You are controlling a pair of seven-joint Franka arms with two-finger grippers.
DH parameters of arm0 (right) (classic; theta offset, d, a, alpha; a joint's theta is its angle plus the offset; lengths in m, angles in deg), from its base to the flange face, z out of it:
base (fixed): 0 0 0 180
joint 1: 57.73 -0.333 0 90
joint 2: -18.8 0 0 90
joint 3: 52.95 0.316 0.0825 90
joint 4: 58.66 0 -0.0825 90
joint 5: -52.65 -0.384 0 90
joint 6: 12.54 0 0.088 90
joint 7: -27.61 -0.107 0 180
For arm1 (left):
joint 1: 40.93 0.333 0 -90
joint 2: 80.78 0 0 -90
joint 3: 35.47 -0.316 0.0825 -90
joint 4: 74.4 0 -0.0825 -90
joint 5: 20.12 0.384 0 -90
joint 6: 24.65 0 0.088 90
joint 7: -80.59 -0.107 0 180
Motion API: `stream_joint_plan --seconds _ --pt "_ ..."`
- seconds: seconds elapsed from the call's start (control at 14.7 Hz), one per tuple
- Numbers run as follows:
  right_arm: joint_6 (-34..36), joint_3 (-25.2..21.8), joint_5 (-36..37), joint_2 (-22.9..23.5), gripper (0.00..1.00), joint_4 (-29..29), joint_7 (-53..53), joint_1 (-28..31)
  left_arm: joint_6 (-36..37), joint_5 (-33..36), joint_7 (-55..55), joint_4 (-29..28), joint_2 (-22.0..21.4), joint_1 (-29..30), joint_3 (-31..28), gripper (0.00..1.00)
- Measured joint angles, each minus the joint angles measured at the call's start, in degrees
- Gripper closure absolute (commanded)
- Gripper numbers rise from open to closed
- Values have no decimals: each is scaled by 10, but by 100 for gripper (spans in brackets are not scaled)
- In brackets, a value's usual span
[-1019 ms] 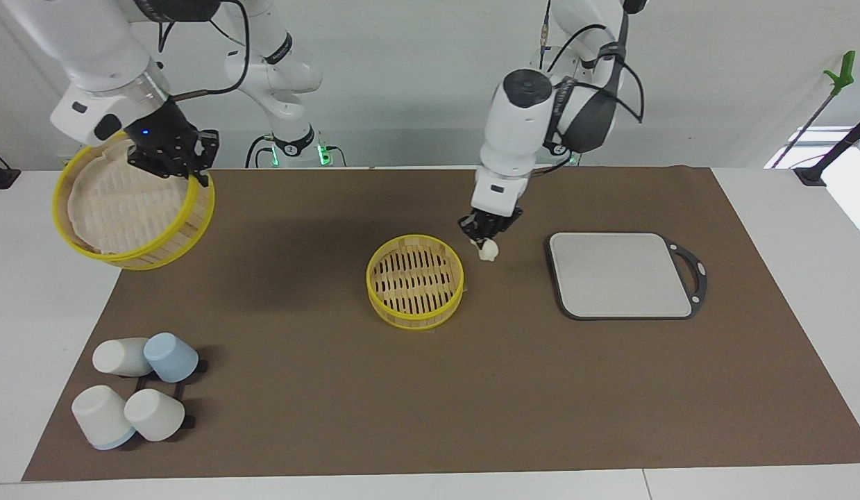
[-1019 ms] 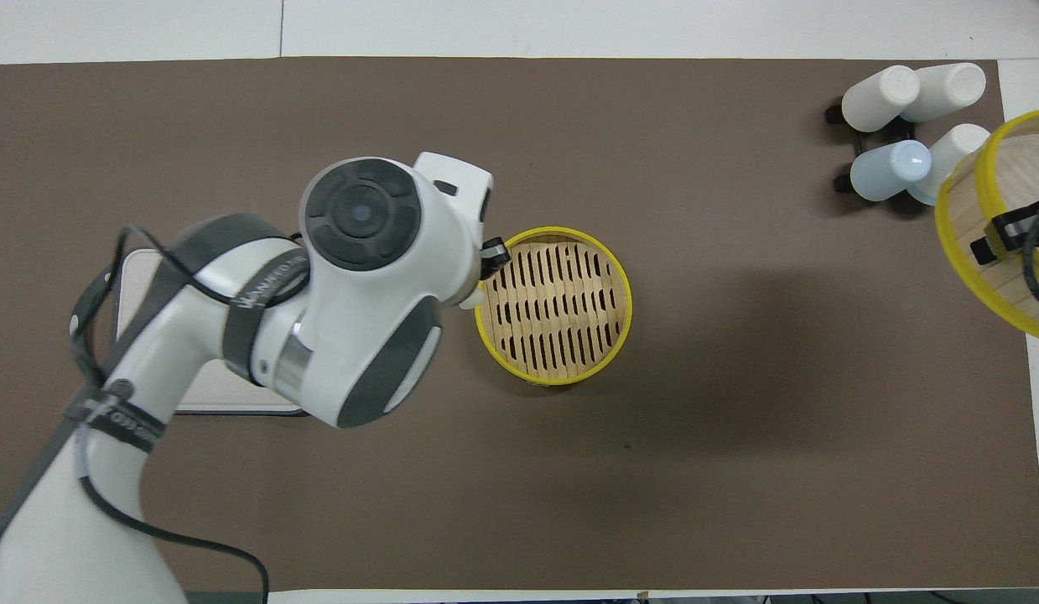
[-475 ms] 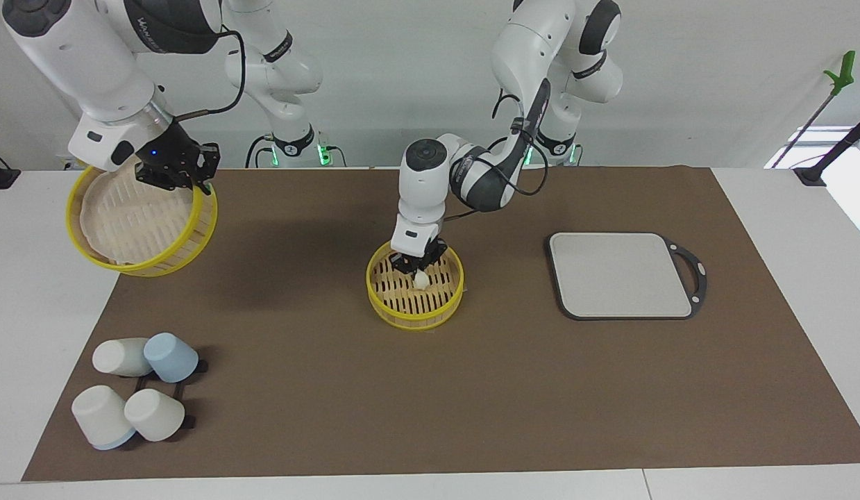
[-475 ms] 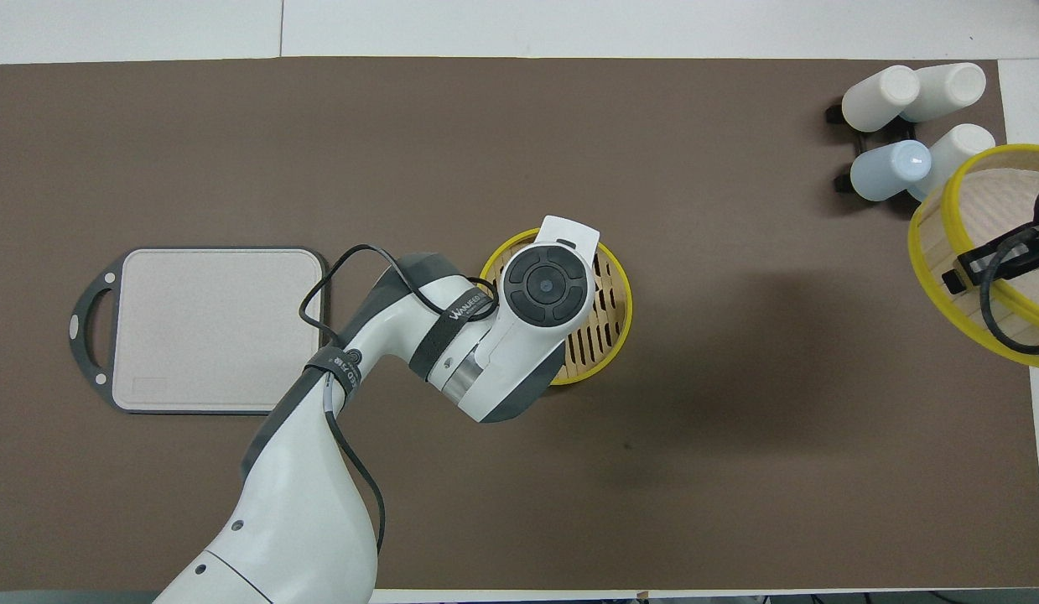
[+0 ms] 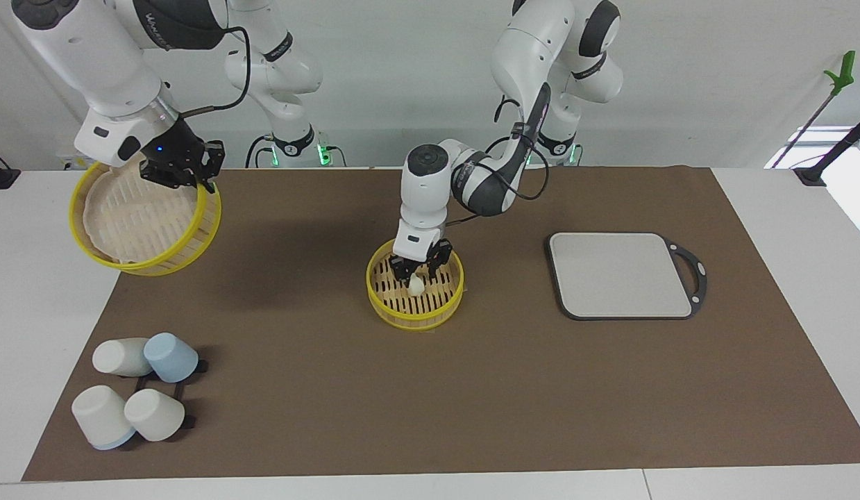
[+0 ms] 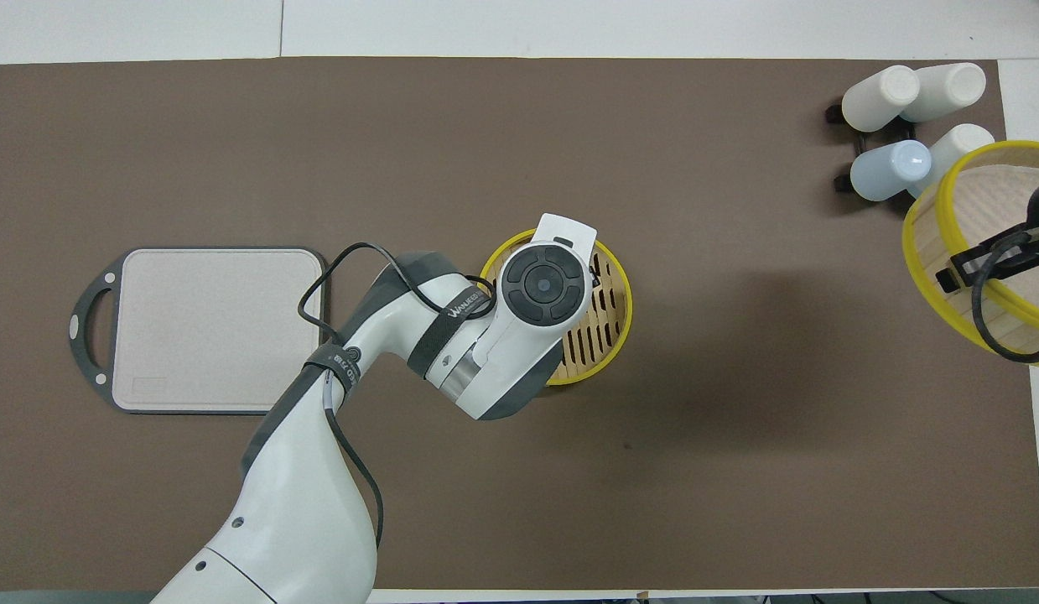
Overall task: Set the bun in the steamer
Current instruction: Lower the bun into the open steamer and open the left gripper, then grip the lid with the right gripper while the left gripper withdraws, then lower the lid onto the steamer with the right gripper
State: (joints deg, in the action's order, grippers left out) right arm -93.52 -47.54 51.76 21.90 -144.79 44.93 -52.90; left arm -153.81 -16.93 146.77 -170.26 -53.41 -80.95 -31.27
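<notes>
Bun: now down on the slatted floor of the steamer, near the middle of the table, where half a second ago still pinched a little higher between the fingers. Left end effector just above it inside the yellow rim, fingers spread and released, bun showing free below the tips. Hidden in the overhead view under the left arm's wrist. Judged from this: placement as good as done, only a straight lift clear of the rim left for the left arm. Right end effector up over the right arm's end of the table, clenched on the rim of the steamer's top piece, tilted, shifted only slightly over the last second; waiting, likely to cover the base next. Grey board and cups untouched on the brown mat.
</notes>
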Motion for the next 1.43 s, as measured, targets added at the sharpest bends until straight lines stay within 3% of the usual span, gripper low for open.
stream_joint_plan --seconds 0.27,0.61,0.81,1.09,1.22,1.43 --pt "-36 2 0 0 100 -6 -102 -79 58 1 -13 2 -52 25 -3 0" --pt "-71 3 -1 -2 100 -20 -148 -113 112 -2 -48 -12 -105 62 -3 0" --pt "-159 7 -3 10 100 -50 -257 -187 240 -40 -211 1 -185 170 -7 0" --pt "-304 9 -3 84 100 -67 -397 -294 363 -52 -464 10 -284 339 -14 0" --pt "-356 8 -3 123 100 -68 -441 -331 381 -52 -541 9 -298 381 -14 0" --pt "-377 8 -2 152 100 -68 -463 -355 384 -52 -586 7 -296 401 -15 0"
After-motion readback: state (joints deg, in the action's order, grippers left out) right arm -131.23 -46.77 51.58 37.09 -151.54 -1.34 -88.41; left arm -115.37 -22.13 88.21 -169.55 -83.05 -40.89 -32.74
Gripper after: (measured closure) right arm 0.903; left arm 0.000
